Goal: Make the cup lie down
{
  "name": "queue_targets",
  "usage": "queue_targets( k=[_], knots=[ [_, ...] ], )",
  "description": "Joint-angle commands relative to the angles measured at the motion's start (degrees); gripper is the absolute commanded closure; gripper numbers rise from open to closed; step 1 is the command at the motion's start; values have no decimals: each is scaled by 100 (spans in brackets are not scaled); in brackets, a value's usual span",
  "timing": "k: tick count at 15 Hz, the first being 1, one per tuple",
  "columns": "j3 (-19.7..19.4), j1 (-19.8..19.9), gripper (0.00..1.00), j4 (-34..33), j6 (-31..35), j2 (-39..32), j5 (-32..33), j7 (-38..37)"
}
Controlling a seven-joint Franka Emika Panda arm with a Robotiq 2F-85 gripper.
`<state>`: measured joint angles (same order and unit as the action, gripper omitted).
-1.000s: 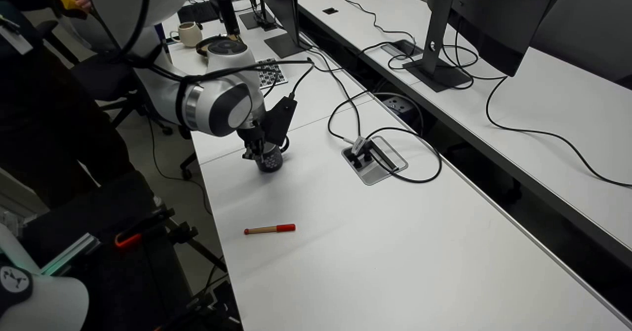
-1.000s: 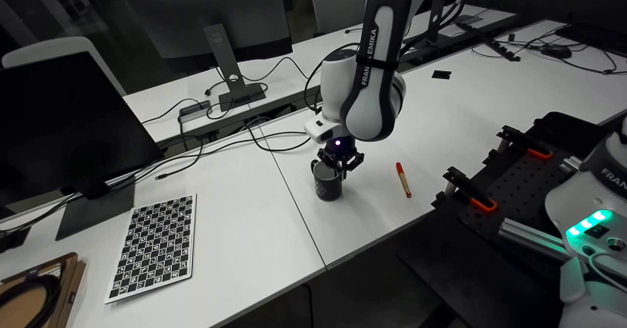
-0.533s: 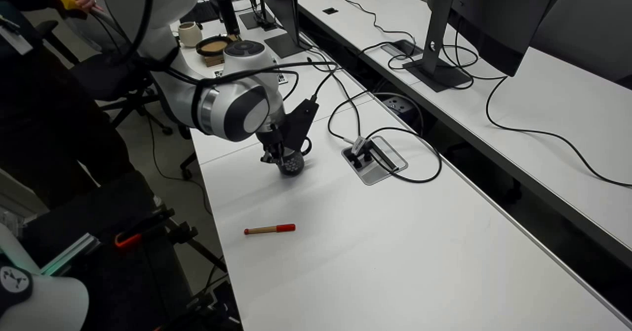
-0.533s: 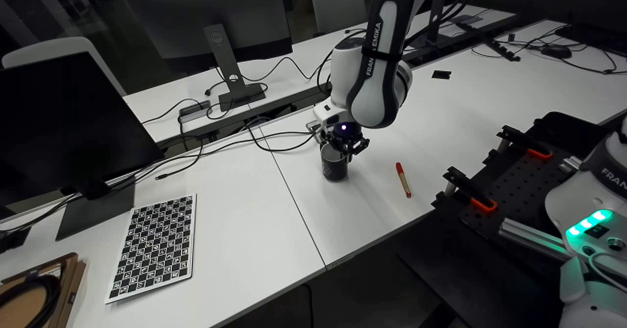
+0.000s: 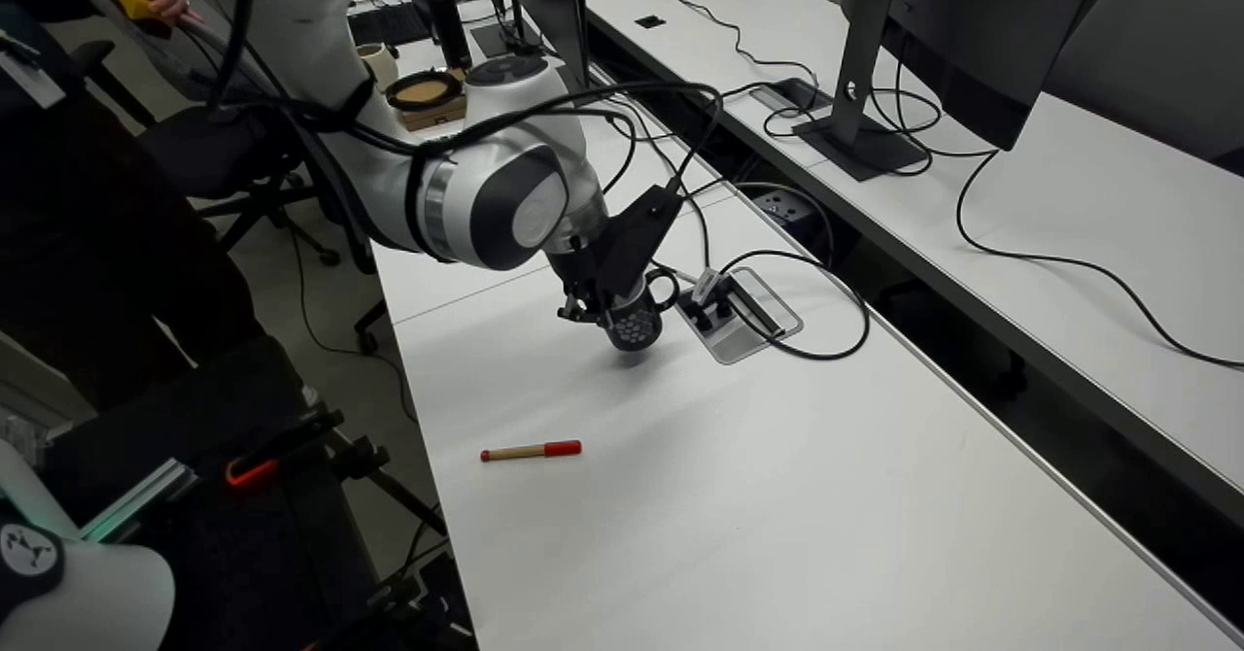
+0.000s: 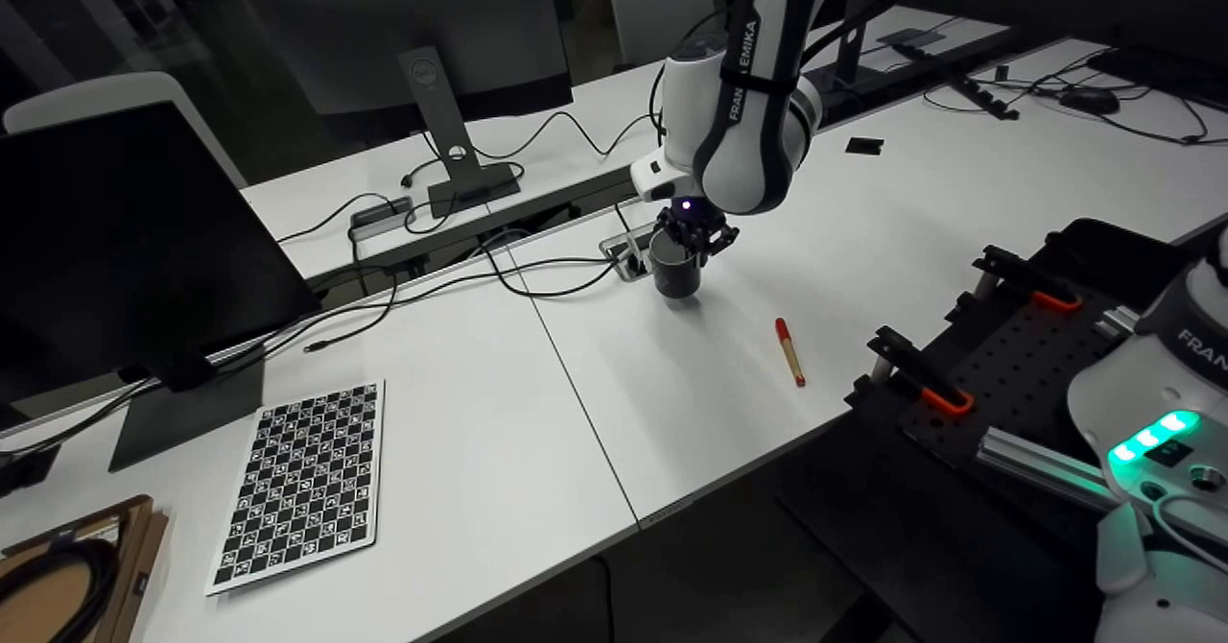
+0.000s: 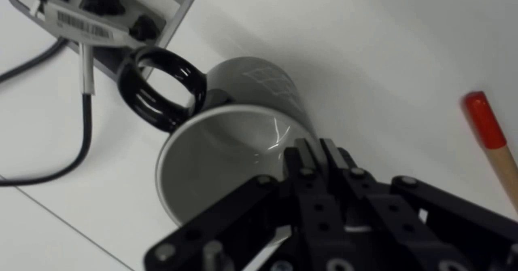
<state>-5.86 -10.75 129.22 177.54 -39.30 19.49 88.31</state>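
The cup is a small dark grey mug [image 5: 637,327] with a black loop handle and a paler inside. It also shows in an exterior view [image 6: 675,276] and in the wrist view [image 7: 253,81]. My gripper [image 7: 317,151] is shut on the cup's wall at the rim, with one finger inside and one outside. The gripper also shows in both exterior views [image 5: 601,316] [image 6: 705,248]. The cup is tilted, and a shadow under it suggests it is slightly above the table. Its handle points toward the cable box [image 5: 739,316].
The cable box with plugs and loose black cables lies close beside the cup's handle. A red-tipped pen [image 5: 533,450] lies on the white table nearer the front edge. A checkered board [image 6: 302,485] and a monitor [image 6: 144,240] stand farther along the table.
The gripper has carried the cup across the table, away from the front edge and toward the cable box. The cup has become more tilted and appears raised. The pen has not moved.
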Motion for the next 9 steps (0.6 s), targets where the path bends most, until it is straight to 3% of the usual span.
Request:
queue_targets(
  k=[1,6,9],
  knots=[
    [-792,-558,98,106,-84,284,282,-806],
    [-2083,-1595,98,18,-541,149,856,-2003],
    [-2320,-1852,98,-48,-1122,136,1464,-2713]
  ],
)
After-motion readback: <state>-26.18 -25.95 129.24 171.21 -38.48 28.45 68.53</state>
